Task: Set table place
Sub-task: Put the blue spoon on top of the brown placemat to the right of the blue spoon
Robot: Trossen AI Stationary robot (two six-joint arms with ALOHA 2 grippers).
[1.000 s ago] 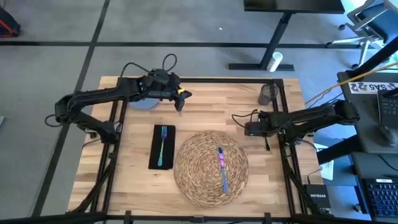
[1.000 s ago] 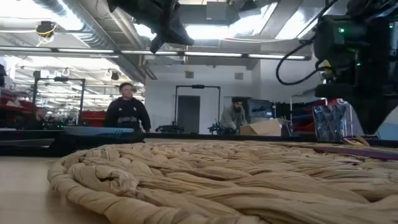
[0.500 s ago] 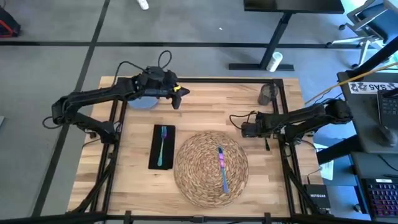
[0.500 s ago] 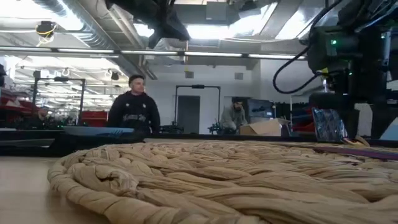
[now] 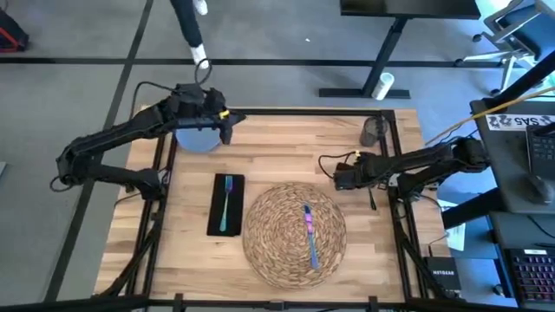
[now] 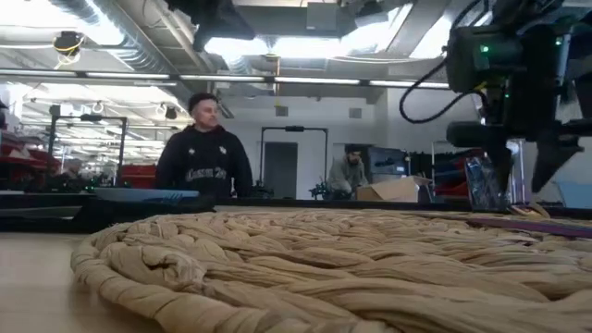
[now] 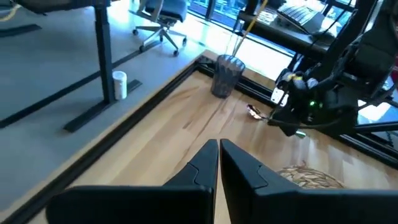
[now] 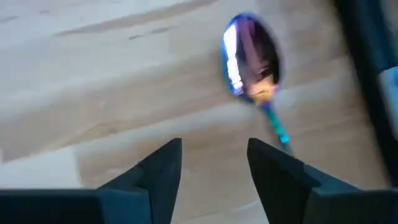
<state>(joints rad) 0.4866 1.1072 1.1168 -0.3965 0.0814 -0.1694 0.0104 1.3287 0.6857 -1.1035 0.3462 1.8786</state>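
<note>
Your left gripper [image 5: 227, 132] now hangs over the far-left part of the table [image 5: 286, 147], right at the edge of the pale blue plate [image 5: 196, 139]; a second ago it sat further toward the middle, so the arm has pulled back toward that corner. Its fingers [image 7: 205, 163] are pressed together with nothing between them, as the left wrist view shows. Your right gripper [image 5: 334, 176] has crept a little to the left since the earlier frame and hovers just off the far-right rim of the woven placemat [image 5: 293, 232]. Its fingers [image 8: 163, 163] stand apart and empty, pointed at an iridescent spoon [image 8: 252, 59] lying on the bare wood. The black napkin [image 5: 225, 204] with the teal fork [image 5: 226, 201] on it lies left of the placemat, unmoved, and the colourful-handled piece of cutlery [image 5: 310, 230] lies on the mat as before. The grey cup [image 5: 375, 131] stands near the far-right corner. Behind the table, a person [image 6: 203, 153] has stepped closer.
</note>
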